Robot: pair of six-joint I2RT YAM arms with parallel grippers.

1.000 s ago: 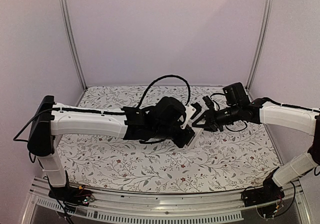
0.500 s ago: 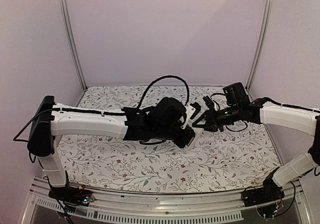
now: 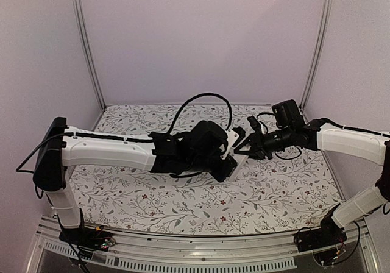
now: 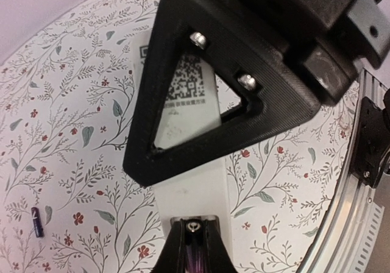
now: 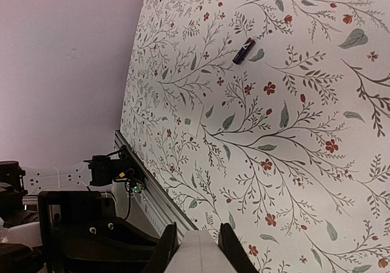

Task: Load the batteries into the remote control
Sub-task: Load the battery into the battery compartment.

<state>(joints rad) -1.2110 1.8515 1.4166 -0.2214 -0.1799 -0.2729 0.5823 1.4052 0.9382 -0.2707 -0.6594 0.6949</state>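
Floral cloth [image 5: 292, 163] lay below. Barely anything had shifted in a second. My left gripper [image 3: 223, 162] stayed clamped on a battery and my right gripper on the remote [image 4: 190, 191] at mid-table. One battery [image 5: 243, 51] lay loose at 1 o'clock in my right wrist view, so loading was unfinished, I judged.

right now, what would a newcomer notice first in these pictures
The right end effector clamps the white remote control at mid-table, while the left end effector pinches what looks like a dark battery at its end. A second battery lies loose on the floral table.
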